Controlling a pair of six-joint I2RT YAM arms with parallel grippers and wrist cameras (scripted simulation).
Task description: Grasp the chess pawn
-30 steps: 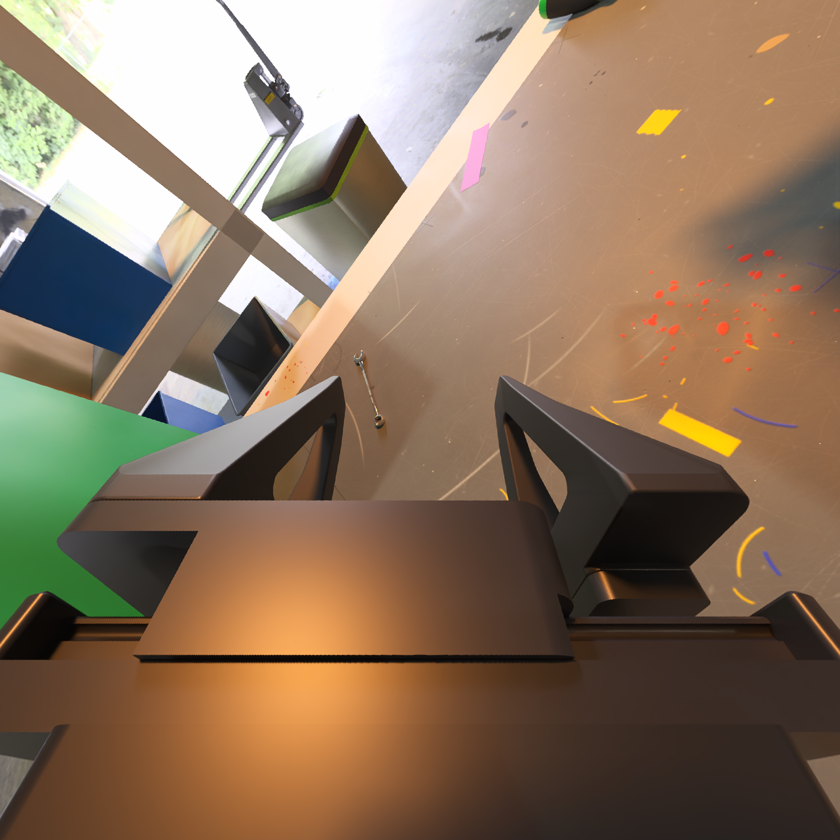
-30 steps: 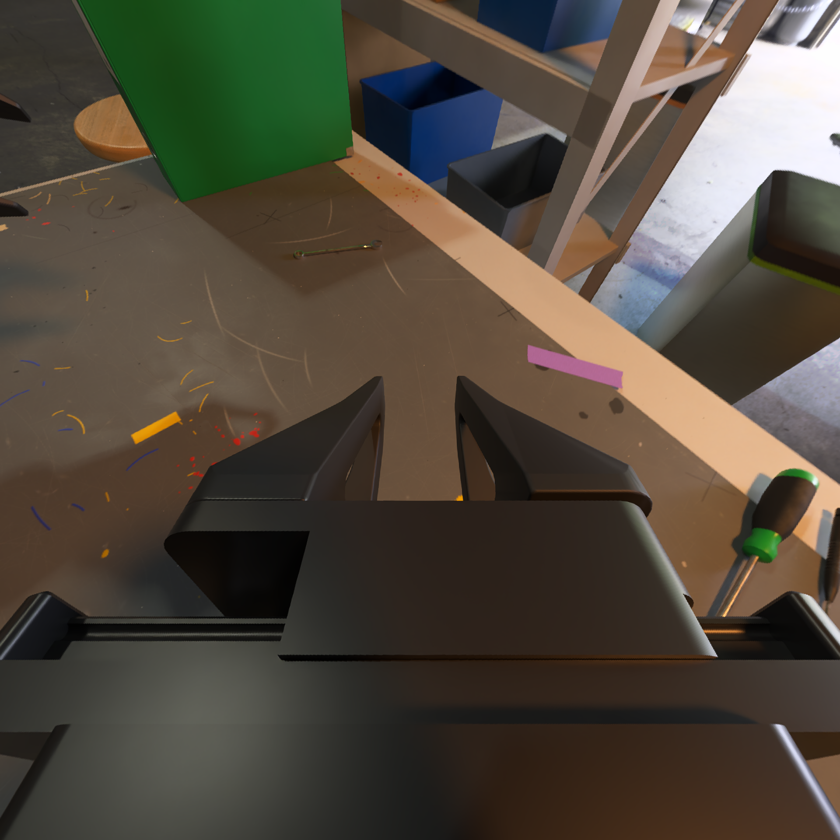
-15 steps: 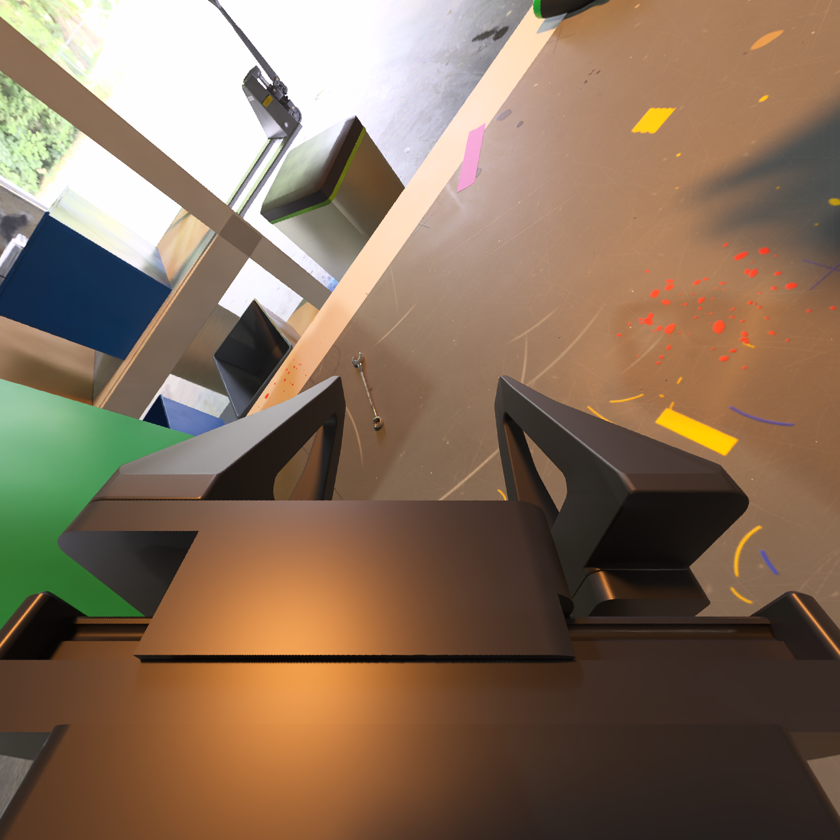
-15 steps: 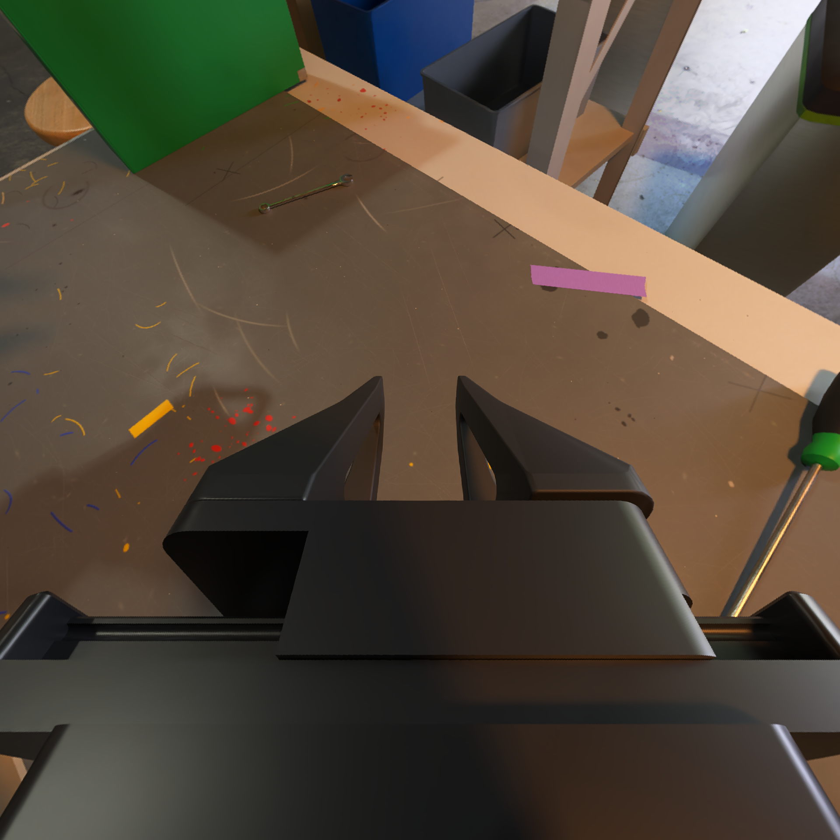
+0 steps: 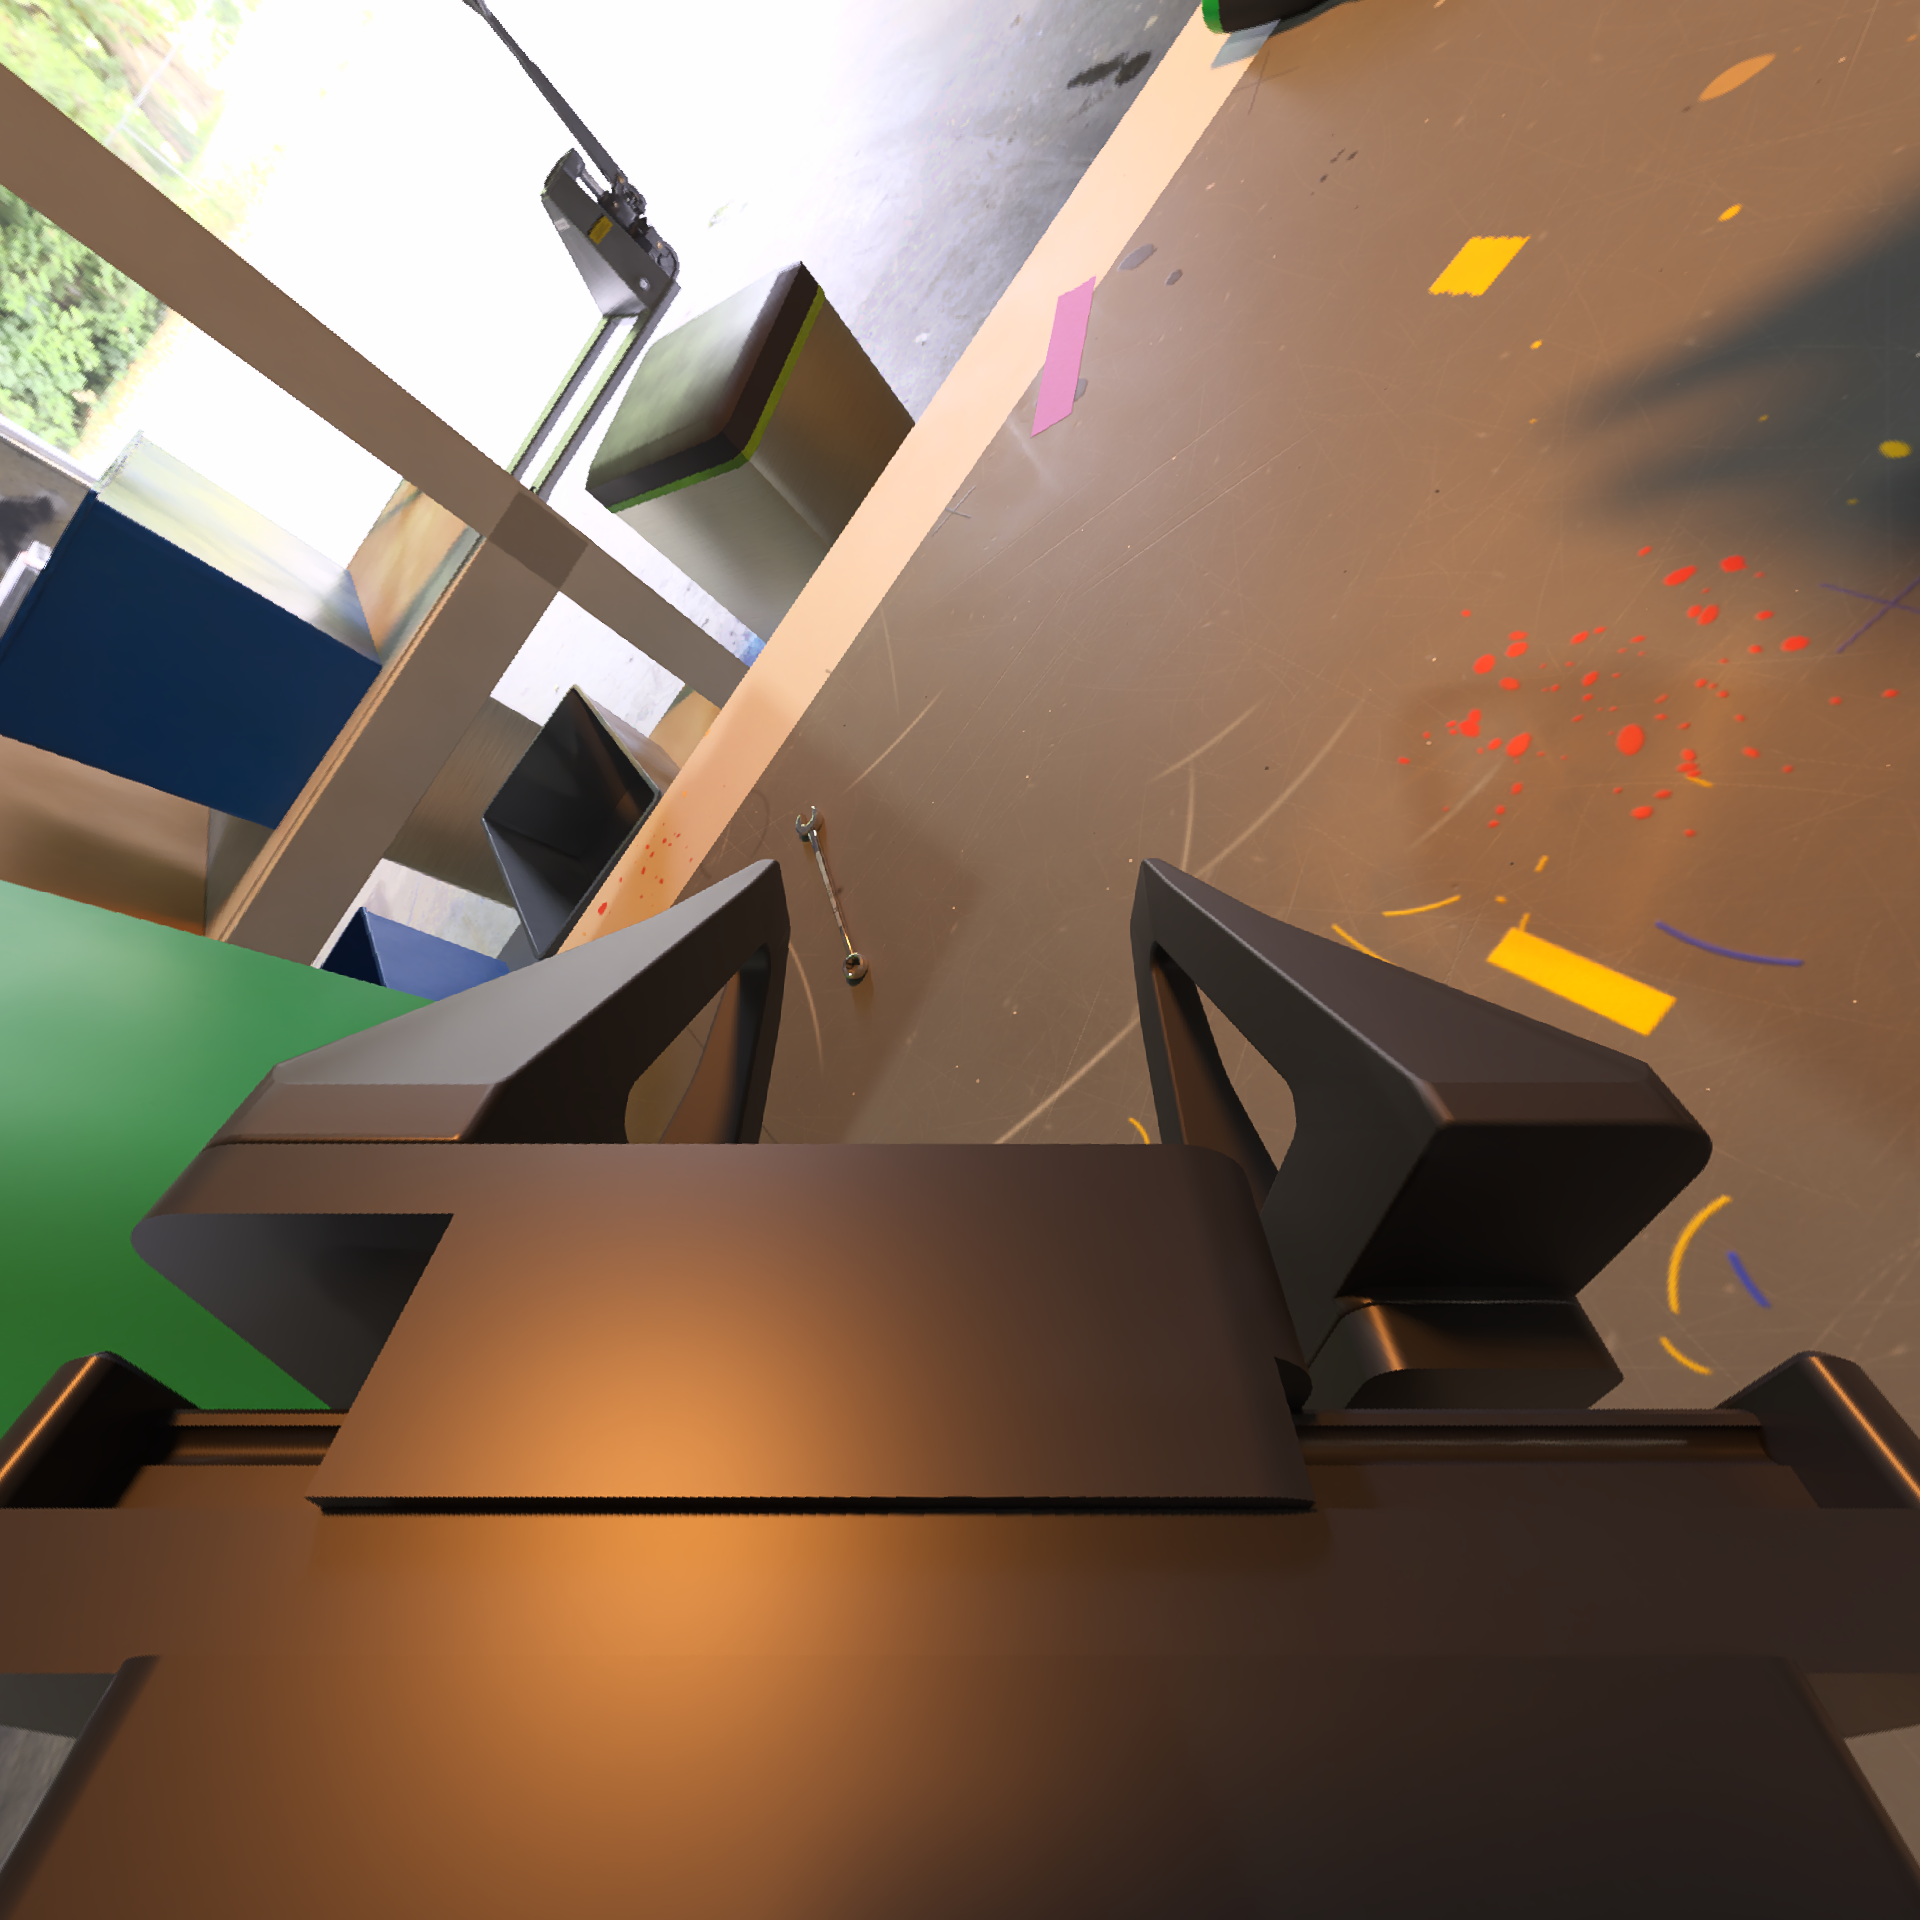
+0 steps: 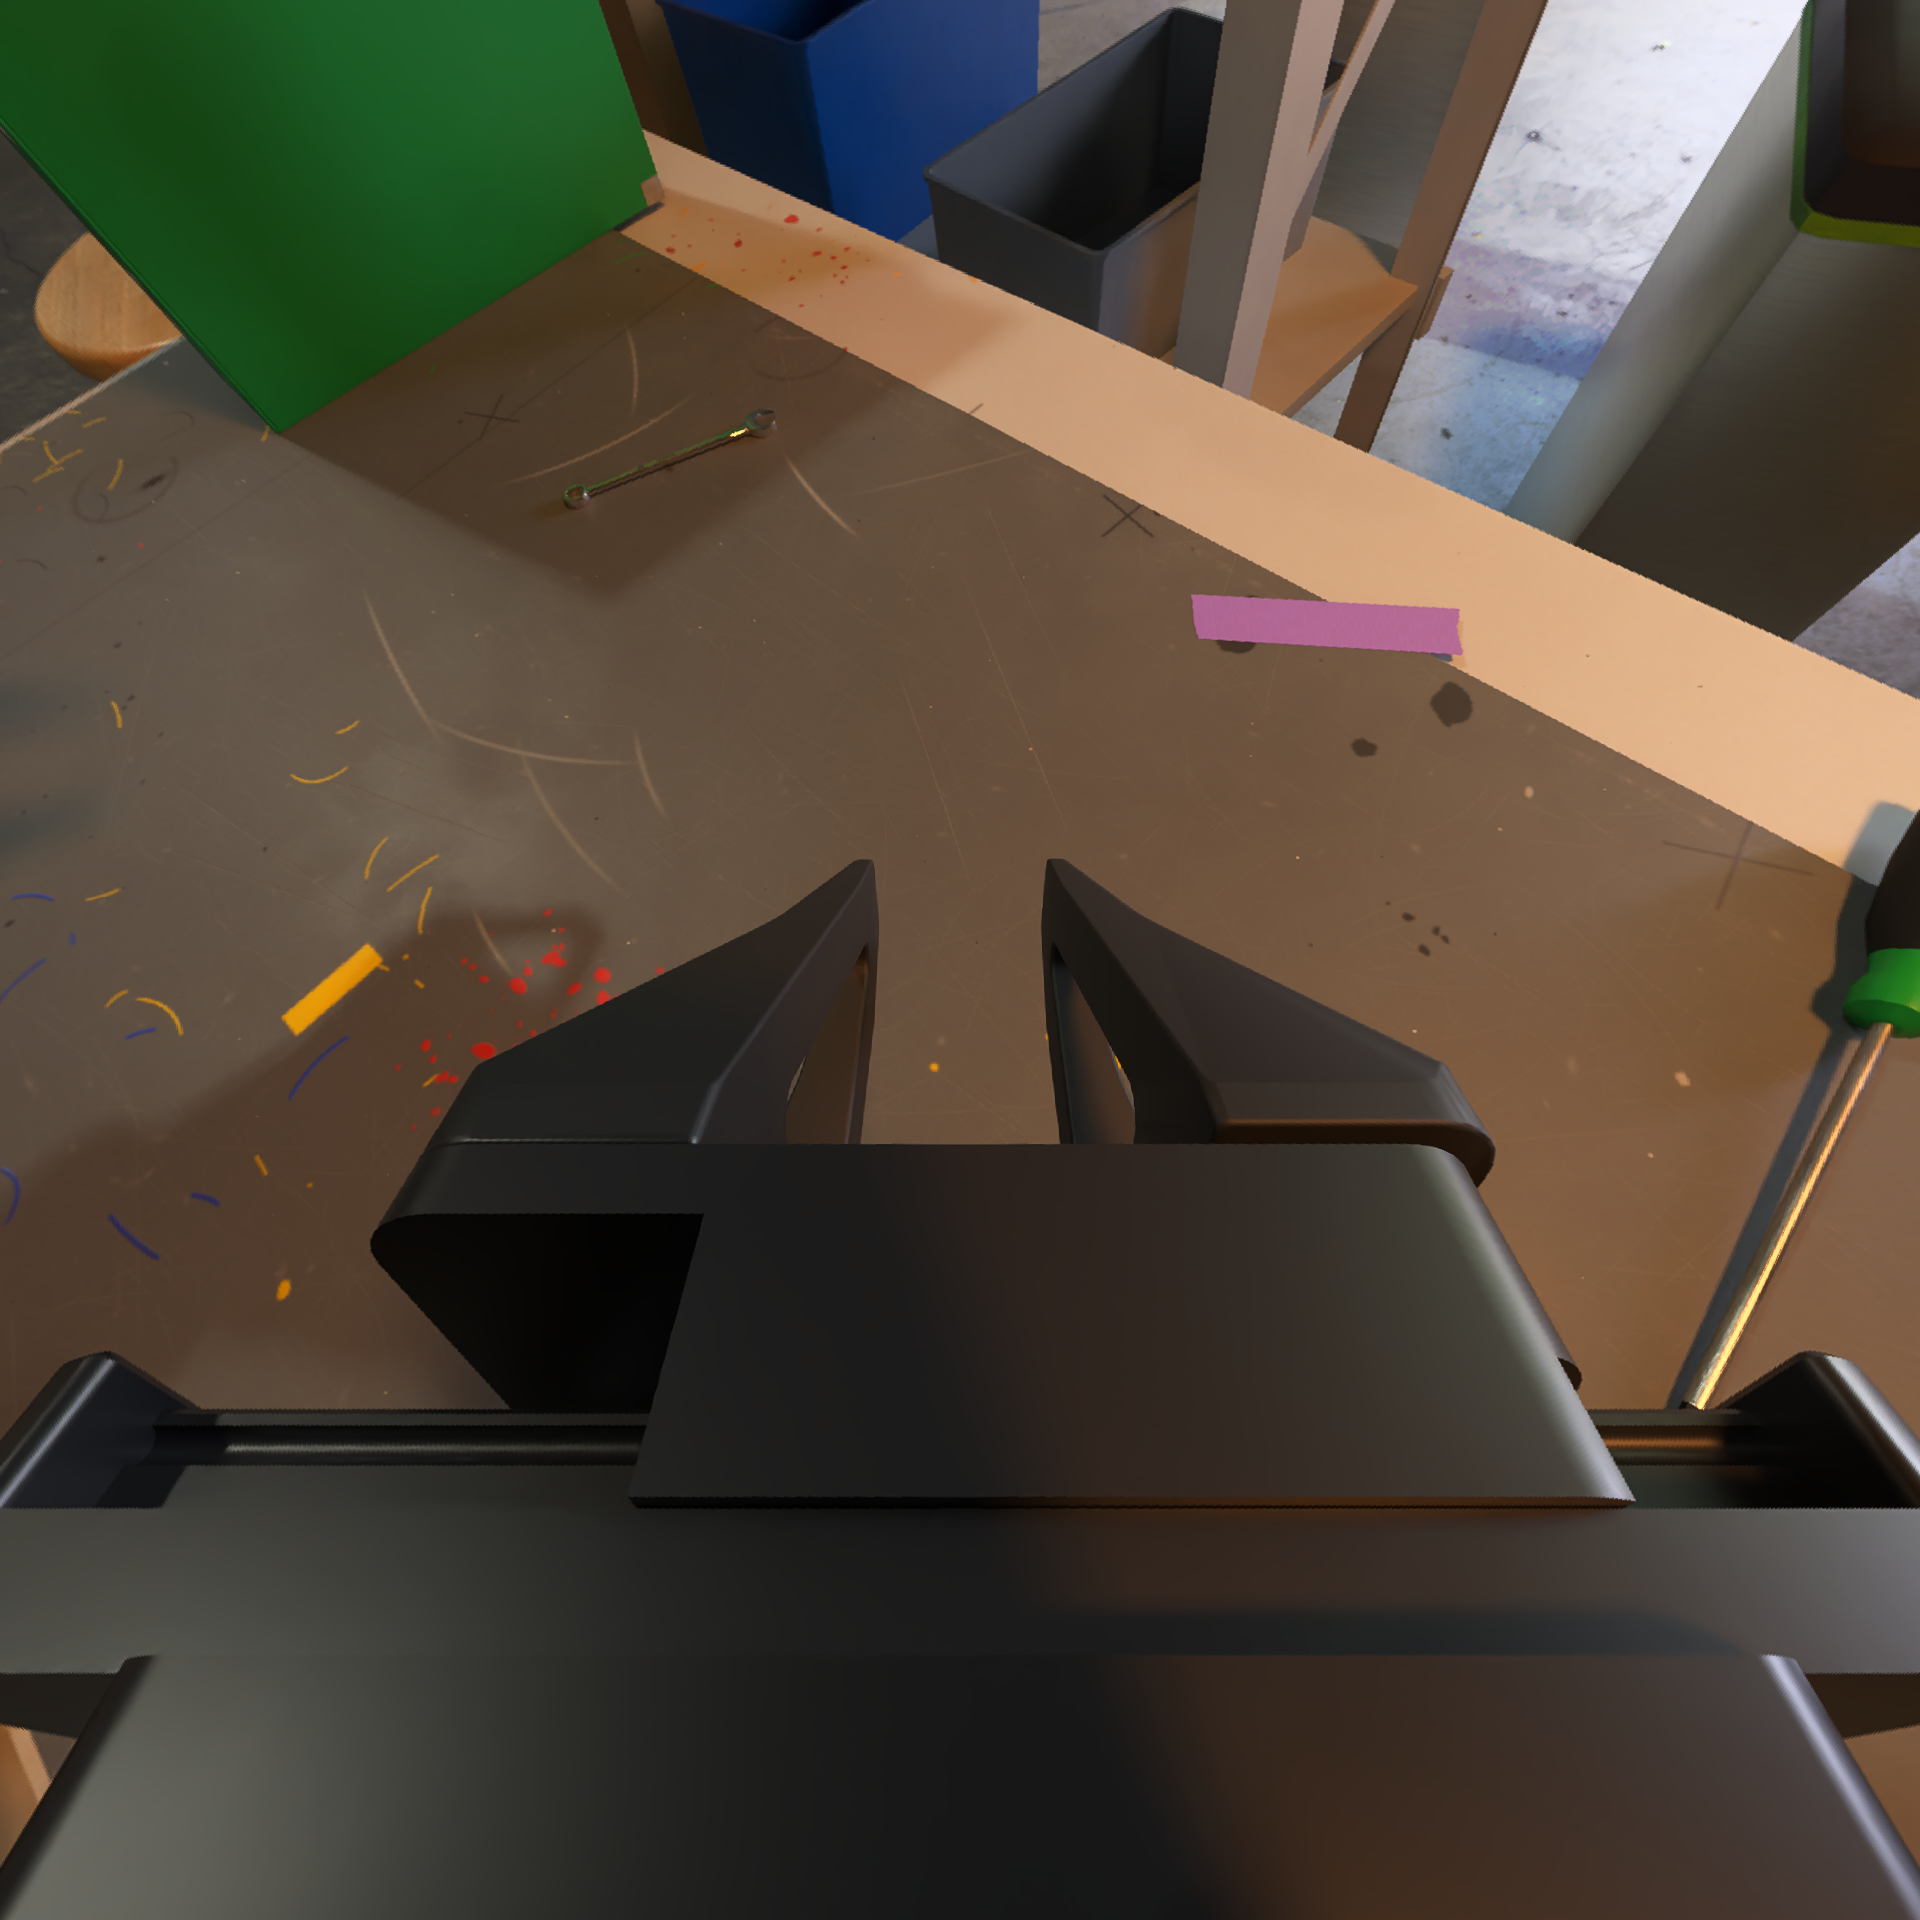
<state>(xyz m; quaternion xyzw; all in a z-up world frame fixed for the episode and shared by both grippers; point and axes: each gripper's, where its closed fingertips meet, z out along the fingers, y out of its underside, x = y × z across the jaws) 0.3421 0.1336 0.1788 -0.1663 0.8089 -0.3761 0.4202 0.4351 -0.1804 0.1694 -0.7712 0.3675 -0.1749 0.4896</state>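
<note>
The chess pawn shows in neither wrist view, so the step in hand looks like searching; the next move calls for finding it. Well away from the wrench (image 6: 670,457), the right tool (image 6: 958,868) hovers tilted over the desk (image 6: 935,727), narrowly parted and empty. The left tool (image 5: 958,868), just beside the wrench, is spread wide.

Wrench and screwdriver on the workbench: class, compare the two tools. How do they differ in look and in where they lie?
The wrench is small, thin and all metal; the screwdriver has a bare metal shaft and a green and black handle. The wrench lies whole in view beside the green panel, far ahead of the right gripper; the screwdriver lies to that gripper's right, cut off by the frame edge. Both lie flat on the brown table, untouched.
</note>
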